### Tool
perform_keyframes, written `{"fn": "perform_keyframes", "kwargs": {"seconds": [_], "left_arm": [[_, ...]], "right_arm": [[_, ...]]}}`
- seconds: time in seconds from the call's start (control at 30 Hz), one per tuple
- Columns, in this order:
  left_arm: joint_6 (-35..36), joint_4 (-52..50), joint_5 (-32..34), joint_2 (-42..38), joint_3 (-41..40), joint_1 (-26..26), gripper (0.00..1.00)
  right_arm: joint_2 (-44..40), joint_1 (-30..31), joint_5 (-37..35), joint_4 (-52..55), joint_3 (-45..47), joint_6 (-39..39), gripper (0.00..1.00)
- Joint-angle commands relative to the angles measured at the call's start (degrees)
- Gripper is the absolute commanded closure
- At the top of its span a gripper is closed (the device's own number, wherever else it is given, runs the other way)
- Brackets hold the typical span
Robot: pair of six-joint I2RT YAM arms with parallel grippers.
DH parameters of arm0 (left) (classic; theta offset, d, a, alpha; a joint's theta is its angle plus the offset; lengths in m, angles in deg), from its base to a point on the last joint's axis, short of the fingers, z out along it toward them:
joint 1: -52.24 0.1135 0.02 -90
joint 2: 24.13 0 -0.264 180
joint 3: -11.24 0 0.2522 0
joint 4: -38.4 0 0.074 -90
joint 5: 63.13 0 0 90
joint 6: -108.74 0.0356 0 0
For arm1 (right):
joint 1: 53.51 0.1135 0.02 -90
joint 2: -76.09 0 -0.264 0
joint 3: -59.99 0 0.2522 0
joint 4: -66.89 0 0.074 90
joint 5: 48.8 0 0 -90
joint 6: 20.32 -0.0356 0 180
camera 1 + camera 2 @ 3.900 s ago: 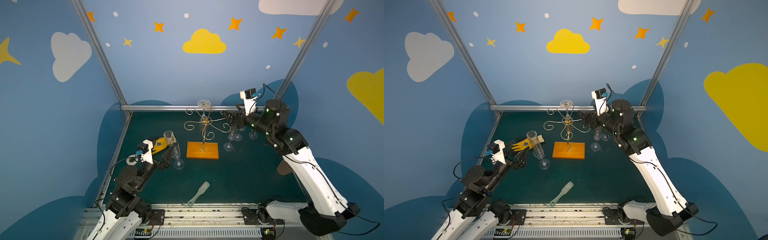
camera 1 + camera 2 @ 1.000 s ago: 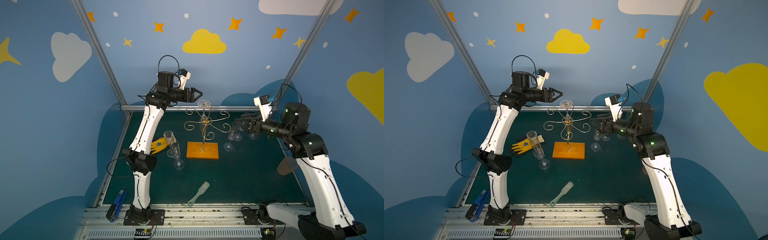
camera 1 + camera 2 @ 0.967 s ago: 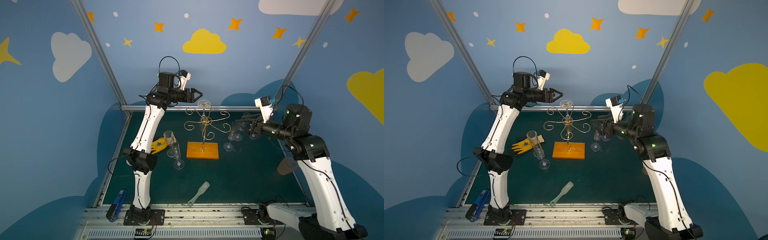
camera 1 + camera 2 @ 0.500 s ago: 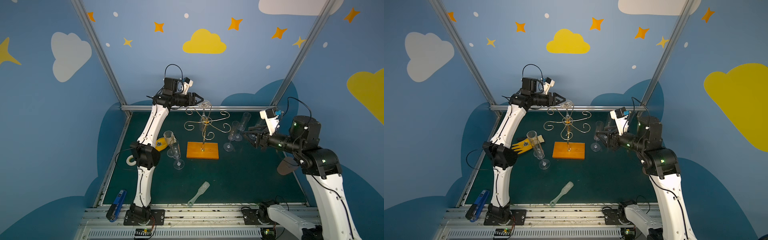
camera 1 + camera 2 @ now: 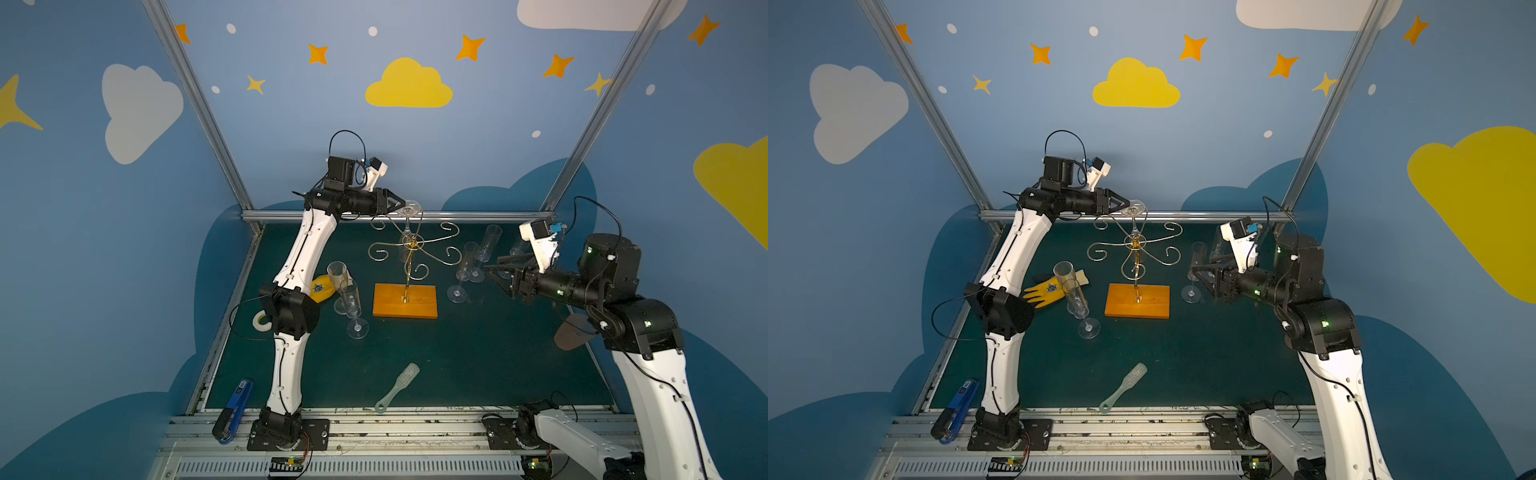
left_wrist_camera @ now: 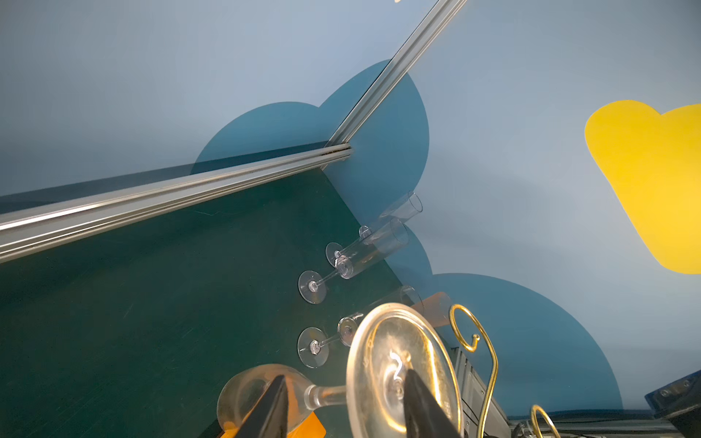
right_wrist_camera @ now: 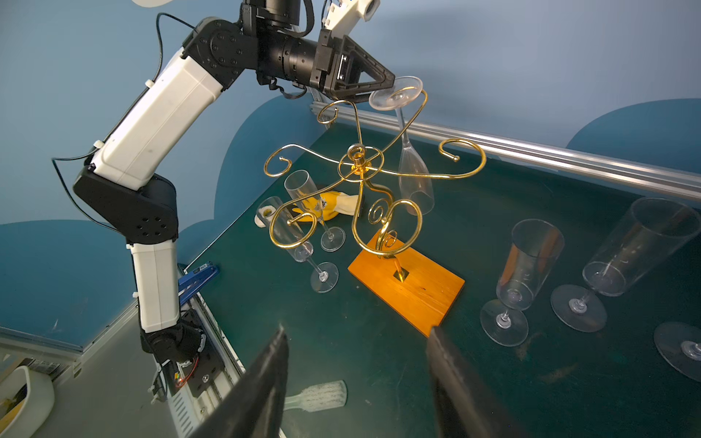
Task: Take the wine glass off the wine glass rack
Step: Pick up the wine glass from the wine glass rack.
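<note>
The wine glass (image 5: 408, 206) hangs upside down, its foot hooked on a back arm of the gold wire wine glass rack (image 5: 405, 301), in both top views (image 5: 1133, 207). My left gripper (image 5: 402, 204) reaches in level from the left at the foot. In the left wrist view the gripper (image 6: 343, 379) is open, one finger by the bowl and the other over the foot disc (image 6: 379, 360), with the stem between. My right gripper (image 5: 488, 268) hovers open and empty to the right of the rack; its wrist view shows the glass bowl (image 7: 415, 178) and the orange base (image 7: 407, 288).
Two flutes (image 5: 347, 291) stand left of the base beside a yellow glove (image 5: 1046, 289). Several flutes (image 5: 469, 266) stand at the right, close to my right gripper. A clear brush (image 5: 397, 386) lies near the front. A metal rail (image 5: 478, 215) runs just behind the rack.
My left gripper has moved right up to the glass's foot and its jaws have narrowed. The right arm has drawn back to the right, away from the rack.
</note>
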Motion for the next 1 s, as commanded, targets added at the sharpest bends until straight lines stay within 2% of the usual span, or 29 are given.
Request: {"fn": "perform_keyframes", "kwargs": {"seconds": [0.0,0.27,0.97], "left_arm": [[1.5,-2.2,-1.4,-2.2,-0.6,0.0,0.56],[1.9,-2.4,-1.6,-3.1,-0.8,-0.1,0.67],[1.8,-2.7,-1.0,-2.6,-1.1,-1.8,0.74]], "right_arm": [[-1.2,-0.2,-0.4,0.8,0.5,0.4,0.42],[-2.2,-0.3,-0.8,1.0,1.4,0.4,0.42],[-2.7,-0.3,-0.8,1.6,1.9,1.0,0.42]]}}
